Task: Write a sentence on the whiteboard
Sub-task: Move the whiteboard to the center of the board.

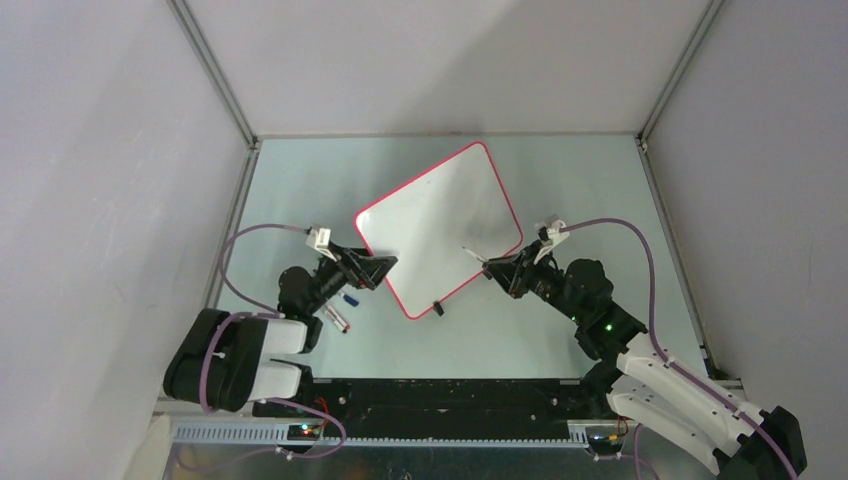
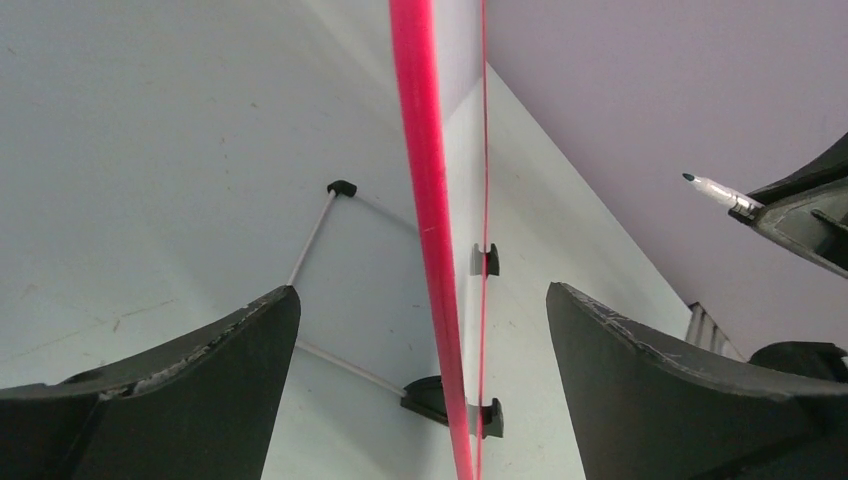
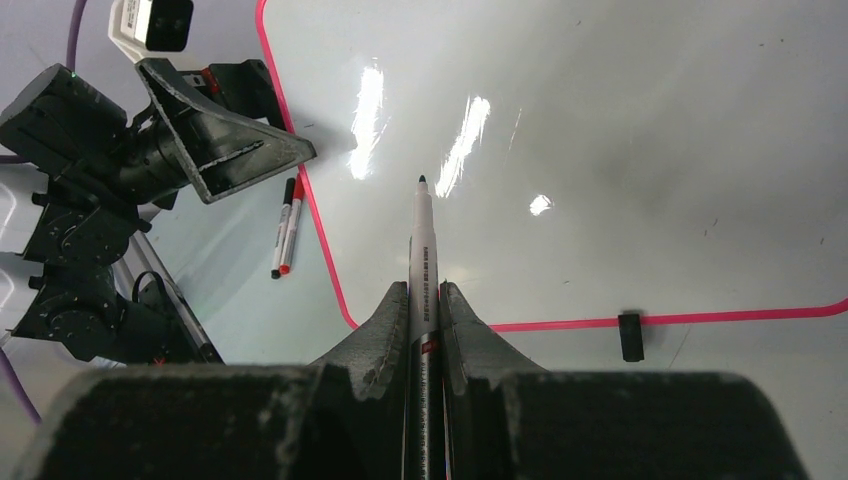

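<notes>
Closest to the lens in the right wrist view, the right tool (image 3: 425, 300) is clenched on a white marker (image 3: 421, 240), which juts straight up the frame from between the dark fingers with its black tip uncapped. That tip points over the glossy face of the whiteboard (image 3: 600, 150); whether it touches the surface cannot be told. In the overhead view the whiteboard (image 1: 440, 225) rests at the middle of the frame on the pale green tabletop (image 1: 300, 190), turned cornerwise, with its thin red rim all around and a small black clip foot (image 1: 438, 308) at its lower edge. The right tool (image 1: 490, 268) sits at the board's right-hand edge and the left tool (image 1: 385, 265) at its lower left corner. Seen from the left wrist, the left tool (image 2: 420, 290) stands spread wide, grasping nothing, with the red rim running up the gap between its fingers. Three loose pens (image 1: 340, 315) lie on the tabletop just below the left tool.
</notes>
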Controlling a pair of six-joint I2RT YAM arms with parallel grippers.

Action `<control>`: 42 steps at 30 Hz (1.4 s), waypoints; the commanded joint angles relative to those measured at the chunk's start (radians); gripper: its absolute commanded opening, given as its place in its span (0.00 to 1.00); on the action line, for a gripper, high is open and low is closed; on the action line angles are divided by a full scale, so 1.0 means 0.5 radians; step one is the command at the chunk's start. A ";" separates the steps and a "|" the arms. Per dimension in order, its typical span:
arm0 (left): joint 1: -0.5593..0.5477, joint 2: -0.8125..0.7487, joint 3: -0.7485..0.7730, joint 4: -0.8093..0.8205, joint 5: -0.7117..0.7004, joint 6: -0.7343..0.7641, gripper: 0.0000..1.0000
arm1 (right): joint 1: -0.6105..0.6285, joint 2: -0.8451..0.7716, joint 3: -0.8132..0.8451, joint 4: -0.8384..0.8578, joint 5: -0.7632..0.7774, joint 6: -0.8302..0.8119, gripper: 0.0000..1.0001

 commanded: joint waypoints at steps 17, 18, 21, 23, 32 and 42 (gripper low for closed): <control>0.008 -0.020 0.113 0.040 0.156 -0.038 0.41 | 0.092 0.032 -0.014 0.121 0.088 -0.073 0.00; 0.008 -0.023 0.121 0.015 0.161 -0.022 0.42 | 0.094 0.035 -0.015 0.125 0.090 -0.075 0.00; 0.010 -0.006 0.123 0.014 0.181 0.022 0.35 | 0.091 0.057 -0.015 0.172 0.075 -0.069 0.00; 0.012 0.016 0.128 0.033 0.191 0.027 0.32 | 0.091 0.080 0.011 0.179 0.059 -0.041 0.00; 0.034 0.013 0.128 0.015 0.200 0.033 0.31 | 0.150 0.246 0.386 -0.206 0.014 0.073 0.00; 0.034 0.028 0.141 0.006 0.209 0.025 0.31 | 0.422 0.431 0.947 -1.022 0.771 0.685 0.00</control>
